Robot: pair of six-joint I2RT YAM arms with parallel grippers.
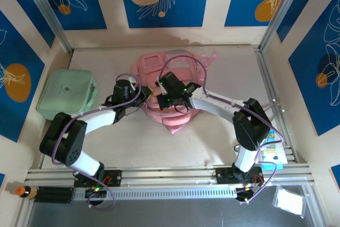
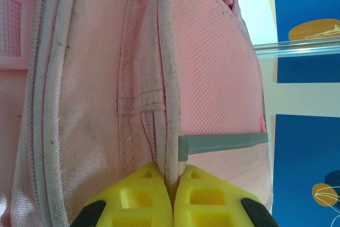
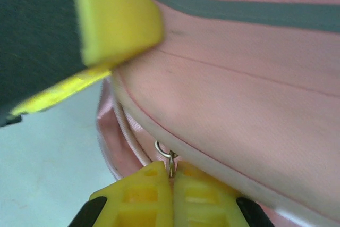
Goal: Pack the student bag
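- From above, you find the student bag (image 1: 164, 62) lying flat on the table (image 1: 212, 131), toward the back and about midway across, with the mint-green case (image 1: 66, 97) well apart on its left.
- In that top view both arms meet over the bag's near-left part, and their dark wrists cover the fingertips, so you cannot read either grip from there.
- The left wrist view settles one: the left gripper (image 2: 173, 190) has its yellow fingers pressed together on a piped edge (image 2: 169, 104) of a pocket, with the cord running down into the seam between them.
- A grey strip (image 2: 223, 142) crosses the pocket just right of that edge; the fingers' lower ends are cut off by the frame.
- The right wrist view settles the other: the right gripper (image 3: 172, 184) is closed tight on a small metal ring (image 3: 167, 158) at the bag's rim.
- That ring is tiny and slightly blurred; you cannot tell what it is fastened to.
- The same view catches one of the left gripper's fingers (image 3: 117, 19), blurred and cut off at the upper left, close against the pink fabric.
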